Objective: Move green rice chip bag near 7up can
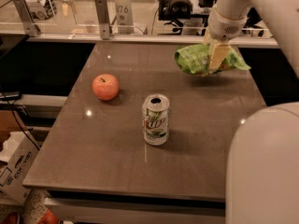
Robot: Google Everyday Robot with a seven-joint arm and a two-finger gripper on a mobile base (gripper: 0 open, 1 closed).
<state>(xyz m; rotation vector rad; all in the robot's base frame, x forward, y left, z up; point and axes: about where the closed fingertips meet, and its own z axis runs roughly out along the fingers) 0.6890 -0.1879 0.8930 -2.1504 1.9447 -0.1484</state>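
At the near right, the robot's white body [266, 167] fills the corner and hides that part of the brown table [103, 157]. A cardboard box [14, 164] sits on the floor off the table's near left edge.

The 7up can [155, 119] stands upright near the middle of the table, its opened top facing up and its logo facing the near edge. Farther back and to the left, well apart from the can, a red-orange apple [105, 87] rests on the tabletop.

The green rice chip bag [194, 59] is at the far right of the table, well apart from the can. Its long axis runs left to right across the table, with its right end tapering to a point. It seems to hang just clear of the surface, with a dark shadow under it.

The gripper [216, 65] points straight down over the bag's right half. Its fingers are closed on the crinkled foil, and one pale yellow finger [218, 55] shows across the bag's front. Most of the bag spreads to the left of the gripper, and the short tip sticks out to the right.

The white arm [229, 8] rises from the gripper's wrist toward the far top right, then sweeps down the right edge. Behind the table, two upright metal brackets [103, 17] stand on a far ledge.
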